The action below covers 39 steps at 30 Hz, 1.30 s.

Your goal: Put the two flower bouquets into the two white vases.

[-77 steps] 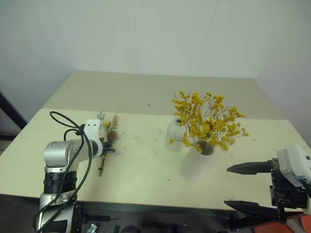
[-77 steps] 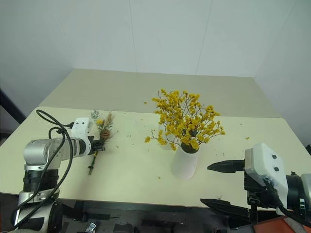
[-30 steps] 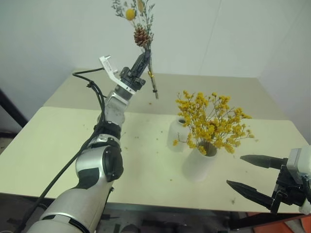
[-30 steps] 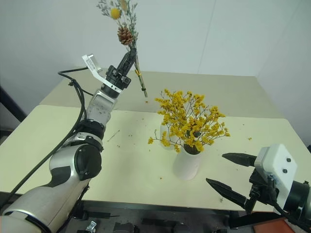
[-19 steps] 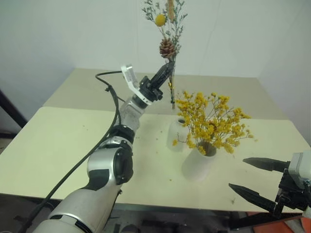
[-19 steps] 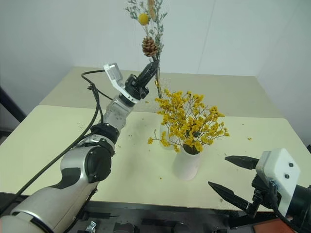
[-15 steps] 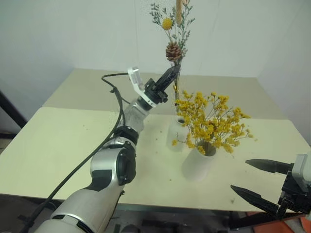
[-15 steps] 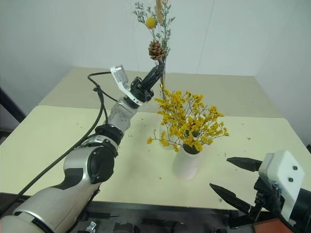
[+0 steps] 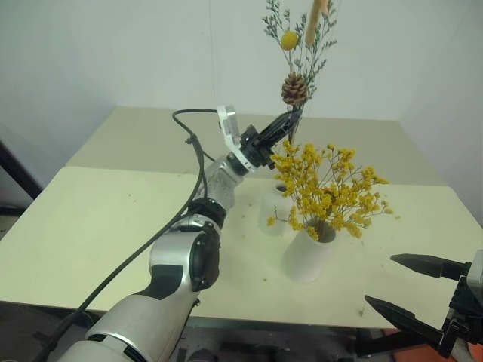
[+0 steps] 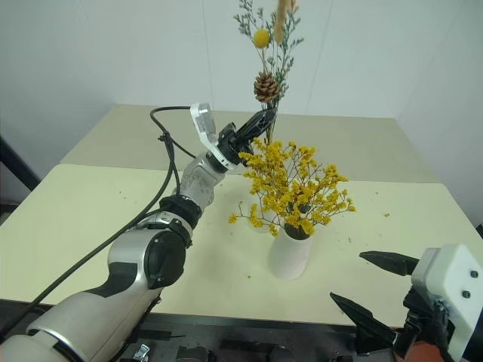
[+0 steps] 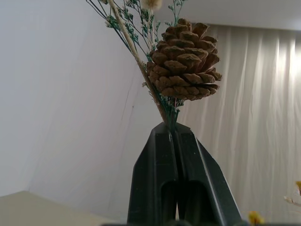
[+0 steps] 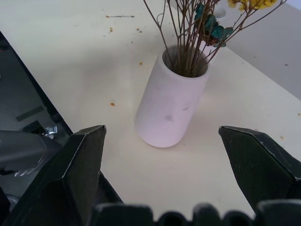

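Carried toward the table's right edge since a second ago, the thin sprig stands upright over the short vase, pinched midway along its brittle, featherlight stem by the closed left gripper, the right gripper gaping empty.

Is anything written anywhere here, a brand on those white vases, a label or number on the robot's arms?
None can be read.
Tall tapered white vase: plain, no lettering.
Short rounded white vase: plain, as far as it shows.
Robot's left hand and right hand: no readable label or number.
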Tool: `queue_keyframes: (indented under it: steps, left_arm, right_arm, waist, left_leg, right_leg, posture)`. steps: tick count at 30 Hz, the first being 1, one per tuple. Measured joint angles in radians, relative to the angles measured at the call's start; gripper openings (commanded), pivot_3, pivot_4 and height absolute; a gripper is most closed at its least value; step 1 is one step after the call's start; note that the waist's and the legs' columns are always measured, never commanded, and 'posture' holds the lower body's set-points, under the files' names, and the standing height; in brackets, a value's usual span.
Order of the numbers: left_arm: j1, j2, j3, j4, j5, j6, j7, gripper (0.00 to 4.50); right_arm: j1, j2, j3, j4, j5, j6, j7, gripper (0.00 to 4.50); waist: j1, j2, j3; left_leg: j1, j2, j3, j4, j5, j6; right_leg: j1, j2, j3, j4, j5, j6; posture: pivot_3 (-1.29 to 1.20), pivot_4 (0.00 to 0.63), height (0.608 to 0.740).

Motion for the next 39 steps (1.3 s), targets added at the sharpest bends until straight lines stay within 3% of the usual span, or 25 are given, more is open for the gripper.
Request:
queue_keyframes:
  steps: [25,30,39]
  left_arm:
    - [0.125,-0.013,-0.064,0.004,0.105,-0.107,-0.021,0.01]
    - [0.142,-0.007,-0.068,-0.006,0.111,-0.115,-0.041,1.34]
    - [0.19,0.036,-0.113,-0.067,0.134,-0.137,-0.066,4.32]
  right_arm:
    - [0.023,-0.008,-0.011,0.009,0.01,-0.03,-0.006,4.5]
    - [0.015,-0.018,0.003,0.019,-0.001,-0.032,-0.005,4.5]
    - [-0.032,-0.04,0.075,0.049,-0.038,-0.046,0.005,4.5]
  waist:
    - [0.001,0.0,0.0]
    - [0.001,0.0,0.0]
    - [-0.002,0.0,0.0]
  left_leg:
    - [0.0,0.0,0.0,0.0,0.0,0.0]
    - [0.0,0.0,0.0,0.0,0.0,0.0]
    - [0.001,0.0,0.0,0.0,0.0,0.0]
  right_leg:
    - [0.0,0.0,0.0,0.0,0.0,0.0]
    - [0.0,0.0,0.0,0.0,0.0,0.0]
    - [0.0,0.0,0.0,0.0,0.0,-0.001]
  posture:
    - [0.0,0.15,0.74]
    - [0.0,0.15,0.74]
    - [0.0,0.15,0.74]
